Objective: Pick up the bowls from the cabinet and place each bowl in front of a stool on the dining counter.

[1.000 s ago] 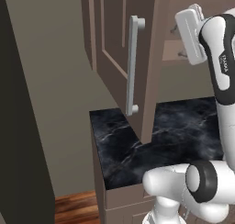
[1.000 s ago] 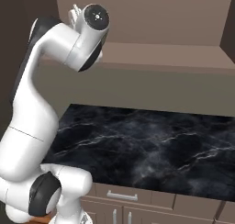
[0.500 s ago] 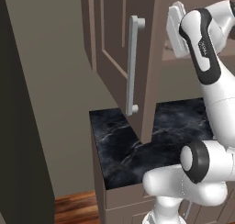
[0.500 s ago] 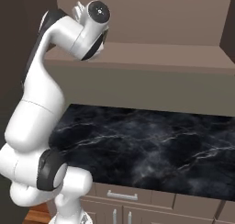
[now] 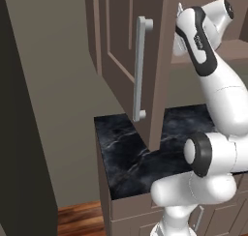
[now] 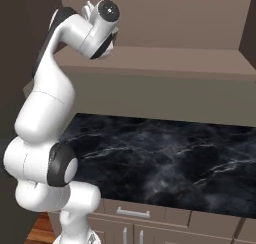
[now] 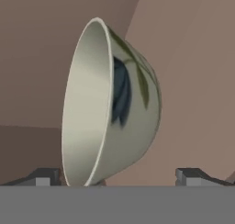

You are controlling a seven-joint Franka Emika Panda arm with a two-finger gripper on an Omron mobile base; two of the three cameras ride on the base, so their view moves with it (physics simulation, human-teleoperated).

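Spread wide, the gripper (image 7: 119, 177) frames the cream-olive bowl (image 7: 110, 103) in the hand view, one dark finger tip (image 7: 43, 176) low at the left and the other at the right, holding nothing. The bowl, smudged dark green, looms close against the brown inner walls of the cabinet (image 5: 145, 61); its pale rim reaches down toward the left tip, and its body fills most of the gap between the two. It looks tipped on its side there, which is likely the roll of the hand camera. From the left base view, the panelled door with its silver bar handle (image 5: 140, 68) stands open over the black-topped counter (image 5: 126, 157), the white arm reaching up past the door's edge. From the right base view, the wrist points in over the inner shelf (image 6: 165, 65). A clean grasp probably calls for one finger inside the rim and one outside the wall, closing only once the wall sits between the pads.
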